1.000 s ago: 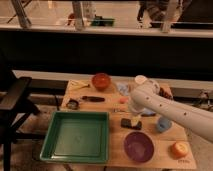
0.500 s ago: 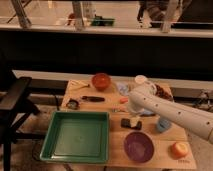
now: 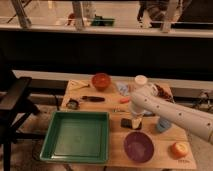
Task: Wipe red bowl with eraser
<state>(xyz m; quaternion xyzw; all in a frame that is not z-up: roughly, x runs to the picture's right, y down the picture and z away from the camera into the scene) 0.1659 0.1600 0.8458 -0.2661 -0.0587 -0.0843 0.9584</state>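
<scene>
The red bowl (image 3: 101,80) stands at the far middle of the wooden table (image 3: 95,107), small, round and orange-red. The eraser (image 3: 127,123), a small flat black block, lies on the table to the right of the green tray. My white arm reaches in from the right and bends down, and my gripper (image 3: 135,119) is right above or on the eraser. The arm's end hides where the gripper and the eraser meet. The red bowl is well away from the gripper, up and to the left.
A large green tray (image 3: 54,134) fills the near left. A dark purple bowl (image 3: 138,146) sits in front of the eraser, with an orange ball-like object (image 3: 178,149) at the near right. A light blue block (image 3: 163,125) and a dark-handled tool (image 3: 93,98) lie nearby.
My arm has shifted slightly left and down, bringing the gripper closer onto the eraser. The bowl, the eraser and the other objects have not moved.
</scene>
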